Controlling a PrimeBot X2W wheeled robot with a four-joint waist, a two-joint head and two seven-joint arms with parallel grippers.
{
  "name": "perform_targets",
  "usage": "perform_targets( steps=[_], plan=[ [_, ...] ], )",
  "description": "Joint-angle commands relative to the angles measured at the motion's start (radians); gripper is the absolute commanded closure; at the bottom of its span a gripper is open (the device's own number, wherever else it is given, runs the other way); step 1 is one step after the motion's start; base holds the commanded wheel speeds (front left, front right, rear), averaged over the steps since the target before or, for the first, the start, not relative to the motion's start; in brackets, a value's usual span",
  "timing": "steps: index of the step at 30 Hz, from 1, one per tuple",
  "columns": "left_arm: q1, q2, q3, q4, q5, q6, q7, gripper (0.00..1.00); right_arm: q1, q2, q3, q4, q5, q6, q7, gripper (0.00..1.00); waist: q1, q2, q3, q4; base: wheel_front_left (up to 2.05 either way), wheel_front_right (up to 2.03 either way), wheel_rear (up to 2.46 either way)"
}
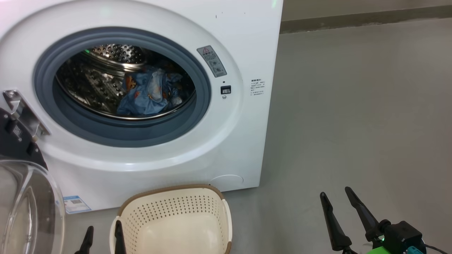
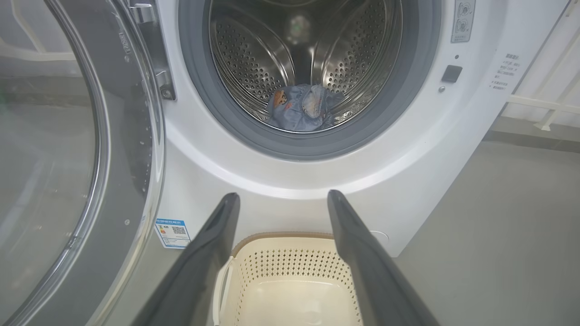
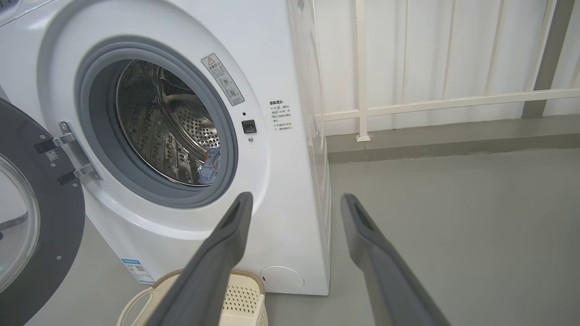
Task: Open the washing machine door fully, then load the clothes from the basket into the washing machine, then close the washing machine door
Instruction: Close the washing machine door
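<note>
Left of left pincer [image 2: 282,194], apart like right pincer [image 3: 297,195], found door [image 2: 54,158] hard, smooth, maybe slippery; judged rim [image 3: 59,235] best for pushing.

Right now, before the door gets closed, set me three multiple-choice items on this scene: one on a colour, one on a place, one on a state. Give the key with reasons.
1. The rim of the basket is:
A. brown
B. blue
C. black

2. The clothes lie:
A. in the basket
B. in the drum of the washing machine
C. on the floor

3. The washing machine door is:
A. shut
B. swung open
C. lying on the floor

Key:
1 A: a brown band runs round the top of the cream basket.
2 B: the blue bundle sits in the steel drum, and the basket holds nothing.
3 B: the door hangs off to the left, leaving the opening uncovered.
</note>
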Motion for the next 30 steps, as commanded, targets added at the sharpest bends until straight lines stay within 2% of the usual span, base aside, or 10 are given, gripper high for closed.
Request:
perform_targets(
  steps=[1, 18, 30],
  plan=[
    [-0.01, 0.011, 0.036, -0.028, 0.008, 0.008, -0.006, 0.0, -0.003, -0.006, 0.026, -0.03, -0.009, 0.006, -0.005, 0.0, 0.0, 0.0, 0.001, 0.0, -0.92, 0.92, 0.0],
    [-0.013, 0.011, 0.04, -0.033, 0.003, 0.01, -0.006, 0.0, -0.004, -0.002, 0.026, -0.03, -0.01, 0.006, -0.005, 0.0, 0.0, 0.0, 0.01, 0.011, -1.65, 1.65, 0.0],
    [-0.013, 0.011, 0.042, -0.034, 0.006, 0.01, -0.006, 0.0, -0.005, -0.001, 0.028, -0.026, -0.007, 0.006, -0.005, 0.0, 0.0, 0.0, 0.009, 0.022, -0.41, 0.41, 0.0]
  ],
)
